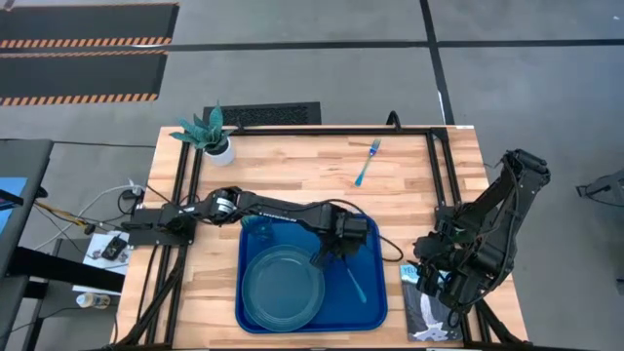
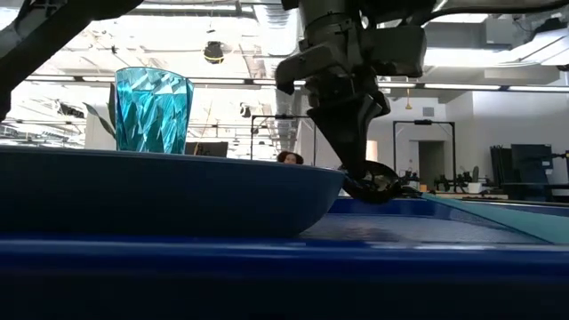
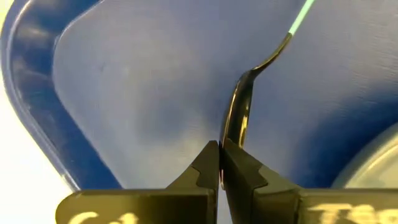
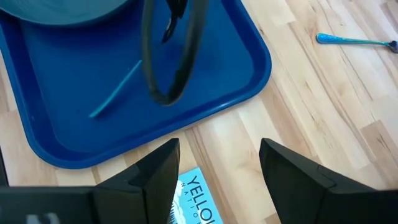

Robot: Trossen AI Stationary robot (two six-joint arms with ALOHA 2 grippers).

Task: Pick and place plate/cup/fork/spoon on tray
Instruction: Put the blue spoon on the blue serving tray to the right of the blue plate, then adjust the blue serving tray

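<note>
The blue tray (image 1: 375,302) lies at the table's near middle. The teal plate (image 1: 283,288) rests on the tray's floor, and the teal cup (image 2: 153,111) stands upright at the tray's far left corner (image 1: 258,226). My left gripper (image 1: 330,257) is over the tray, right of the plate, shut on the spoon (image 3: 239,106). The light-blue fork (image 1: 367,164) lies flat on the wood at the far right. My right gripper (image 4: 214,165) is open and empty, above the table's near right part beside the tray. My left gripper pinches the rim of the spoon's dark bowl (image 3: 229,132) between its two fingertips. The fingers point down from above. The bowl stands on edge just over the tray floor (image 2: 373,187). The light teal handle (image 1: 354,285) runs away toward the tray's near right corner.
A white pot with a teal plant (image 1: 210,136) stands at the far left corner. A small Yellowstone book (image 1: 429,312) lies at the table's near right, under my right arm. Bare wood lies between the tray and the fork.
</note>
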